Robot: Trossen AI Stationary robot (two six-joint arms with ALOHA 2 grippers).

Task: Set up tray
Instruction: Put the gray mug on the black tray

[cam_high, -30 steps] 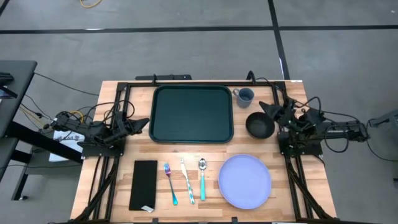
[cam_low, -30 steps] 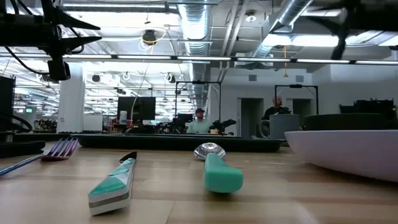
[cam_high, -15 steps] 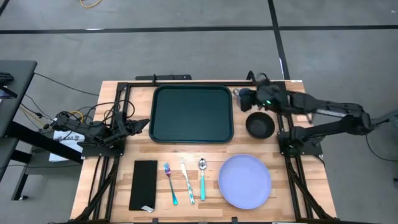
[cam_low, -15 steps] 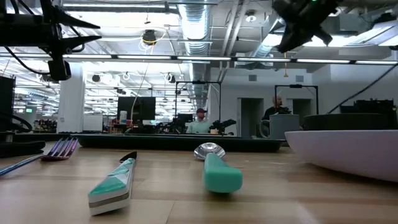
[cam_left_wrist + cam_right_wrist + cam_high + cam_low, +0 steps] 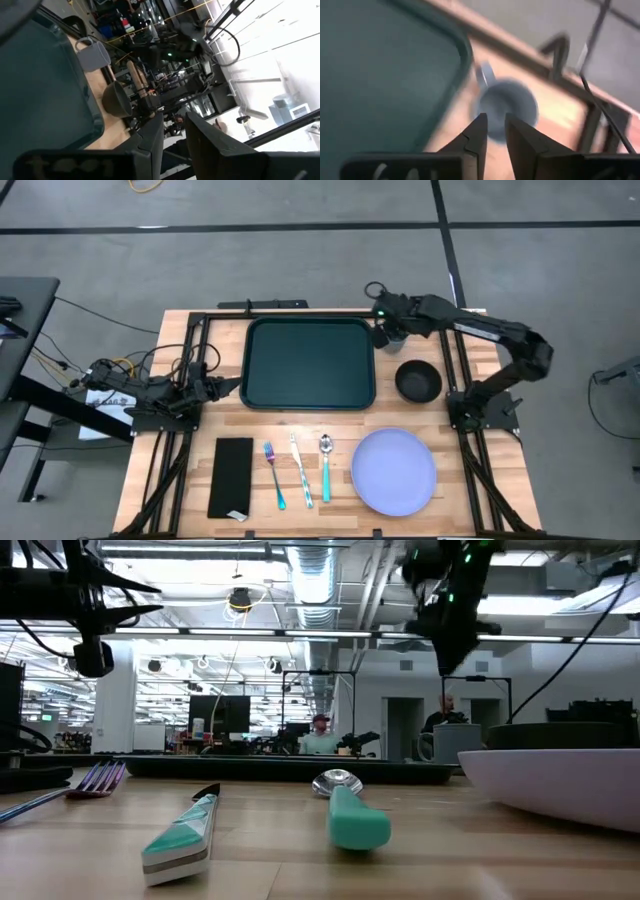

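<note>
— Which step was in hand?

— By my reading, the first pick. The tray lay bare at the far middle of the counter, and the right pincer was reaching over the blue mug, which stood just beside the tray's far right corner. In the right wrist view the mug sat right ahead of the fingers.

— Were those fingers spread?

— Only narrowly, a slim gap between them, and they held nothing.

— And the other arm?

— The left pincer waited by the tray's left edge. Its fingers also stood a little apart, empty.

— What would the next move call for?

— I judged it needed to widen, drop one finger inside the mug's rim or straddle the handle, close, then lift across onto the tray. The dark bowl, lavender plate, fork, knife, spoon and black napkin were all off the tray.
</note>
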